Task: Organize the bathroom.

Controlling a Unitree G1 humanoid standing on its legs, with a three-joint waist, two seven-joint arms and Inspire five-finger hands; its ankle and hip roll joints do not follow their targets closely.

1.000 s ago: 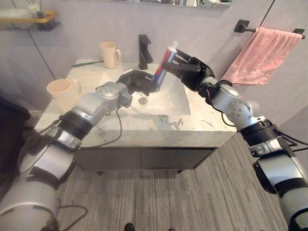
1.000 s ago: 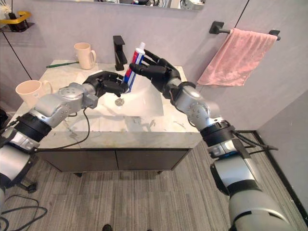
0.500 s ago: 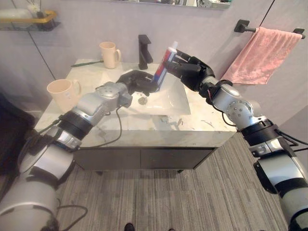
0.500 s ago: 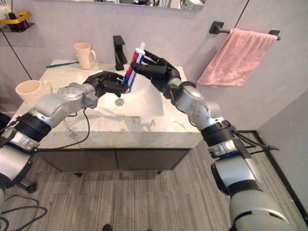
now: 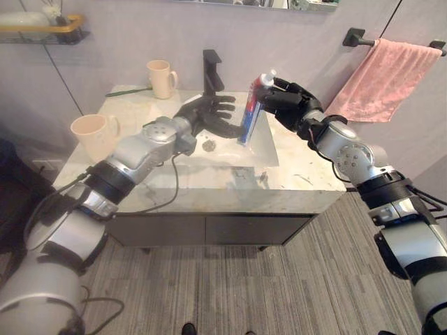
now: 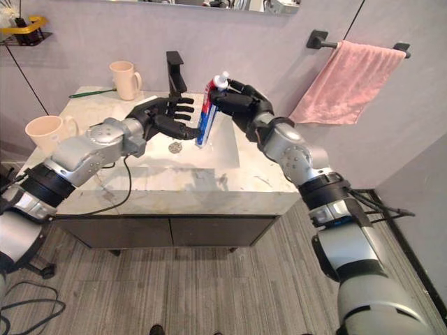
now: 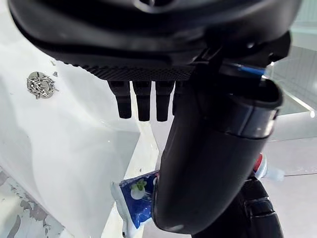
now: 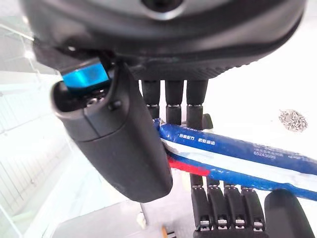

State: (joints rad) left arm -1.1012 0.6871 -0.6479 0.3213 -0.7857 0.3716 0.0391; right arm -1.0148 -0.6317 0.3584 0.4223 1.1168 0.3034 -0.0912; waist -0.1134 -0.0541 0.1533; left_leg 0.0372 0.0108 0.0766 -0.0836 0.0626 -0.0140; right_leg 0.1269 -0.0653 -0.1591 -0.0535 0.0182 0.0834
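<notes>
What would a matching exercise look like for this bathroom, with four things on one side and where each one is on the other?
Things:
1. toothpaste tube
2. pink towel
3. green toothbrush
4. black faucet

Places:
A. hanging on the wall bar
B. lying on the counter beside the far mug
C. gripped in the right robot hand
D. standing behind the sink basin

Pairs: 1-C, 2-A, 3-B, 4-D

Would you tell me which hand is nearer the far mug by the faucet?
Left. The left hand hangs open over the sink, just right of the mug. The right hand is farther right, past the faucet, gripping the toothpaste.
</notes>
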